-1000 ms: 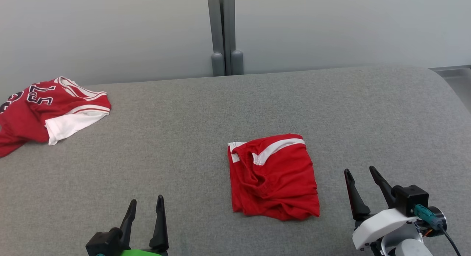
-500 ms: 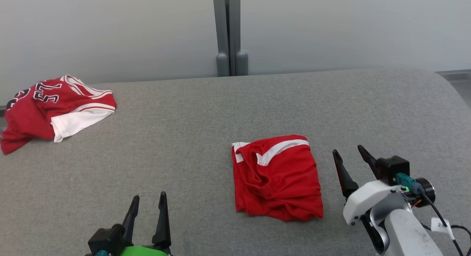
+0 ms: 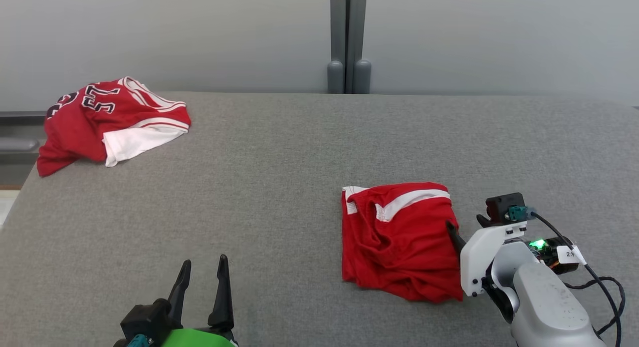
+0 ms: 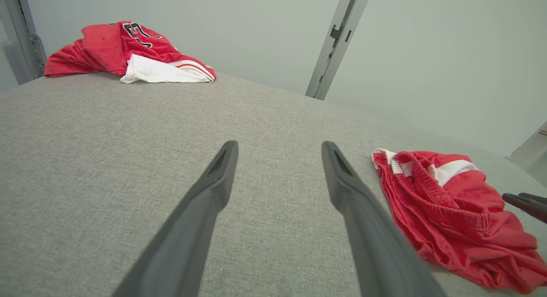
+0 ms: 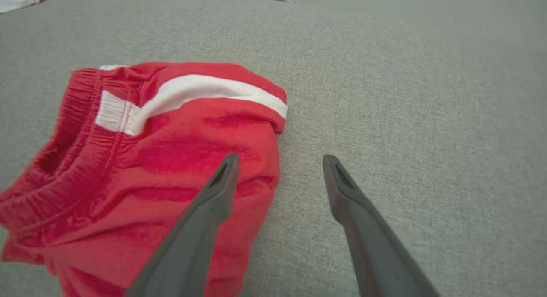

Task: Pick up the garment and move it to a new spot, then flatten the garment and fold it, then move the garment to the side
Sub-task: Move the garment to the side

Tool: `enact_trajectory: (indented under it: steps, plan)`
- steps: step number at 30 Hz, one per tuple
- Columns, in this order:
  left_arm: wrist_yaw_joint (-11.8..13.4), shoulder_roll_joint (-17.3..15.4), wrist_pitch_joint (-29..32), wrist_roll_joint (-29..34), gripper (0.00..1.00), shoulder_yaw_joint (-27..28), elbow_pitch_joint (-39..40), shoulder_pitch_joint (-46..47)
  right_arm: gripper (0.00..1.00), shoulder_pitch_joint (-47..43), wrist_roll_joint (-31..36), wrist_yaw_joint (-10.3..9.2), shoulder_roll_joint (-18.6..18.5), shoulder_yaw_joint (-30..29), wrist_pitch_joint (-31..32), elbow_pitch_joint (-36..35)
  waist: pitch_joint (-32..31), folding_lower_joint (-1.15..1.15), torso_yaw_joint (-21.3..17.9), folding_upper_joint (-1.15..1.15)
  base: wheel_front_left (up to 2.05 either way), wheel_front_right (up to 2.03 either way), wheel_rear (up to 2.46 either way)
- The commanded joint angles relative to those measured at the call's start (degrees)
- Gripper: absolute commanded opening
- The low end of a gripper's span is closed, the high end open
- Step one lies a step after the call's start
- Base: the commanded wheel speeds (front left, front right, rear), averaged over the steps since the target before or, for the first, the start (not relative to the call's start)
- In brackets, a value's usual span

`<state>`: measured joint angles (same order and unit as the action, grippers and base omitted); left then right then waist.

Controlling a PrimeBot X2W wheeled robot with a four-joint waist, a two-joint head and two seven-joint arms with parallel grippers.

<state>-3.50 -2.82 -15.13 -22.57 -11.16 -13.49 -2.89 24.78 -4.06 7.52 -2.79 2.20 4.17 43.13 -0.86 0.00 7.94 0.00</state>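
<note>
Red shorts (image 3: 399, 239) with a white side stripe and an elastic waistband lie folded into a rough rectangle on the right half of a grey fabric-covered table (image 3: 279, 177), closer to its near edge than its far one, the waistband at the bundle's far left. The robot's right gripper (image 5: 280, 158) stands at the bundle's right edge with its jaws spread wide and empty. In the right wrist view, one dark finger lies over the red cloth and the other over bare grey surface just beside it; whether either finger touches the cloth cannot be told. The left gripper (image 3: 205, 259) rests at the near left, well apart from the shorts, its two fingers likewise parted wide and empty, pointing toward the far side. A crumpled red jersey (image 3: 112, 120) with white trim and dark lettering sits at the table's far left corner. Behind the table, a grey post (image 3: 348, 37) rises against a pale wall (image 3: 499, 32).
</note>
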Motion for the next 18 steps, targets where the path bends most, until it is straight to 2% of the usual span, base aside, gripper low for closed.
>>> enact_trajectory:
  steps: [1,11,12,13,14,15,16,17,18]
  plan:
    - [0.29,-0.14,-0.03,-0.05,1.0,0.3,0.01,0.95,1.0,1.0,0.66,-0.06,-0.23,-0.02,0.68,1.22,1.22,0.0,1.5,0.0,0.0,0.0,0.0]
    - [0.14,-0.14,-0.02,0.49,1.0,0.98,0.58,1.51,1.0,3.45,-0.19,-0.06,-0.17,1.14,2.75,8.68,3.76,0.0,3.23,0.0,0.0,0.0,0.0]
    - [0.08,-0.14,-0.02,0.58,1.0,0.94,0.57,1.55,0.82,3.77,-0.76,-0.06,-0.15,1.63,2.72,9.21,4.01,0.0,3.14,0.0,0.0,0.0,0.0]
    - [0.02,-0.14,-0.02,0.6,1.0,0.9,0.61,1.66,0.47,4.07,-1.17,-0.06,-0.13,2.04,2.6,9.51,4.25,0.0,3.0,0.0,0.0,0.0,0.0]
    - [-0.09,-0.14,-0.02,0.68,1.0,0.76,0.67,1.86,0.35,4.44,-1.6,-0.06,-0.12,2.47,2.43,9.91,4.53,0.0,2.78,0.0,0.0,0.0,0.0]
    - [-0.13,-0.14,-0.02,0.7,1.0,0.68,0.73,2.06,0.28,4.76,-1.82,-0.06,-0.12,2.93,2.19,10.21,4.77,0.0,2.56,0.0,0.0,0.0,0.0]
    - [-0.19,-0.14,-0.02,0.64,1.0,0.54,0.82,2.28,0.11,5.19,-2.12,-0.06,-0.15,3.38,1.83,10.48,5.06,0.0,2.21,0.0,0.0,0.0,0.0]
    - [-0.26,-0.14,-0.02,0.68,1.0,0.52,0.81,2.43,0.11,5.58,-2.31,-0.07,-0.18,3.75,1.53,10.66,5.32,0.0,1.83,0.0,0.0,0.0,0.0]
    - [-0.36,-0.14,-0.02,0.8,1.0,0.42,0.82,2.69,0.0,6.15,-2.6,-0.08,-0.33,3.95,1.01,10.83,5.64,0.0,1.34,0.0,0.0,0.0,0.0]
